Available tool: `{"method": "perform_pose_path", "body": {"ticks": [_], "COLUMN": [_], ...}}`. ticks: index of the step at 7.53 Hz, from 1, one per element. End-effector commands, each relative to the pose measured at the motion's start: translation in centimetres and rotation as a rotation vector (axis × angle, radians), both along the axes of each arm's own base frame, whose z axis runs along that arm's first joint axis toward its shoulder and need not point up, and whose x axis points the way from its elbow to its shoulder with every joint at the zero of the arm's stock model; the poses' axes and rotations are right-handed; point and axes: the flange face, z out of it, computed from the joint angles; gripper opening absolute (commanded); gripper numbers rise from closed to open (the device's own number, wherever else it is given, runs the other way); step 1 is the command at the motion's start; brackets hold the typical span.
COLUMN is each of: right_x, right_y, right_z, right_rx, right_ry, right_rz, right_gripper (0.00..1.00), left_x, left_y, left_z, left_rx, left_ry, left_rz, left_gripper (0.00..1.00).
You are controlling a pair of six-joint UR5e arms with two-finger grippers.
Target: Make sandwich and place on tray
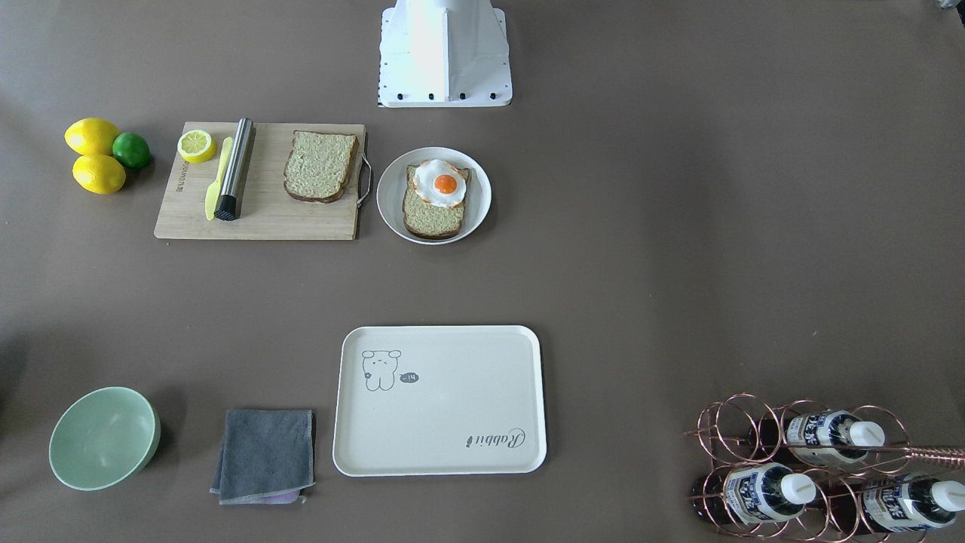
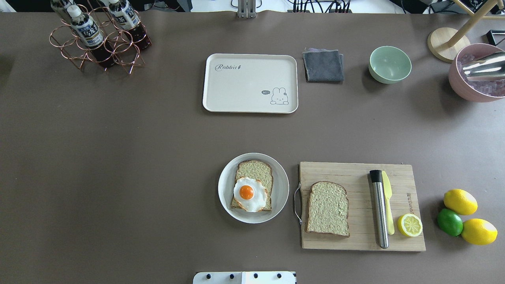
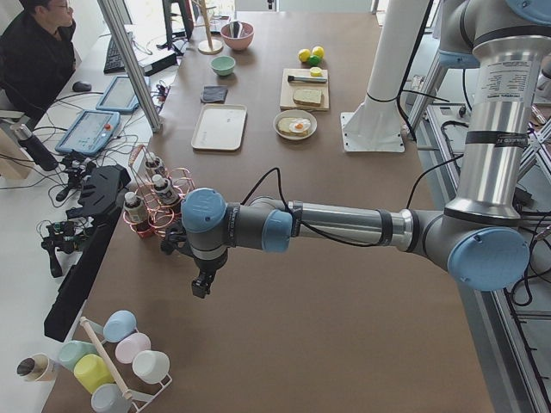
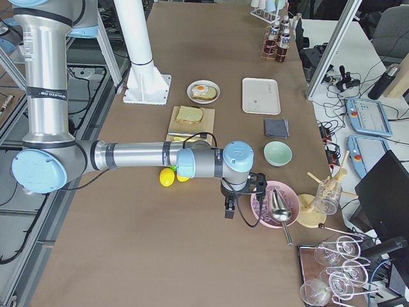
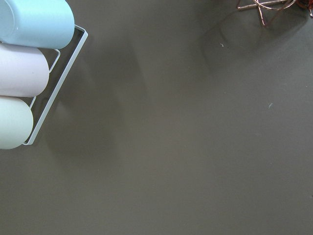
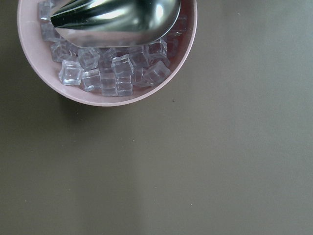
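One bread slice (image 2: 256, 171) lies on the round white plate (image 2: 225, 197) with the fried egg (image 2: 249, 194) on top of it. The second bread slice (image 2: 327, 208) lies on the wooden cutting board (image 2: 355, 236), to the plate's right in the overhead view. The cream tray (image 2: 244, 86) lies bare at the far side of the table. My left gripper (image 3: 201, 284) hangs over the table's left end and shows only in the exterior left view. My right gripper (image 4: 229, 211) hangs by the pink bowl at the right end. I cannot tell whether either is open or shut.
A copper rack of bottles (image 2: 98, 35) stands far left. A grey cloth (image 2: 323, 65), a green bowl (image 2: 389, 64) and a pink bowl of ice with a metal scoop (image 2: 477, 73) lie far right. A steel cylinder (image 2: 379, 209), a yellow knife (image 2: 388, 205) and a half lemon (image 2: 409, 225) lie on the board, lemons (image 2: 459, 201) and a lime (image 2: 449, 222) by it.
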Motion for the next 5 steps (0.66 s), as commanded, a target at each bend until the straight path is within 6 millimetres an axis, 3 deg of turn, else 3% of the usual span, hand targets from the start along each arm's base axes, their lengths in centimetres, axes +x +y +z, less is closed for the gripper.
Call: {"method": "perform_pose_path", "body": {"ticks": [1,5], "right_x": [0.00,-0.07], "right_y": [0.02,-0.13], "right_z": [0.19,0.04], "right_rx": [-0.006,-0.004], "right_ry": [0.000,0.000], "right_rz": [0.001,0.001], "right_gripper": [1.00,1.00], "left_x": [-0.02,-0.06], "left_y": [-0.14,-0.40], "left_z": [-0.14,-0.15], "left_rx": [0.003,0.003], "left_ry": [-0.002,-0.005], "left_rz": [0.000,-0.001], "left_gripper": [0.98,0.98]}}
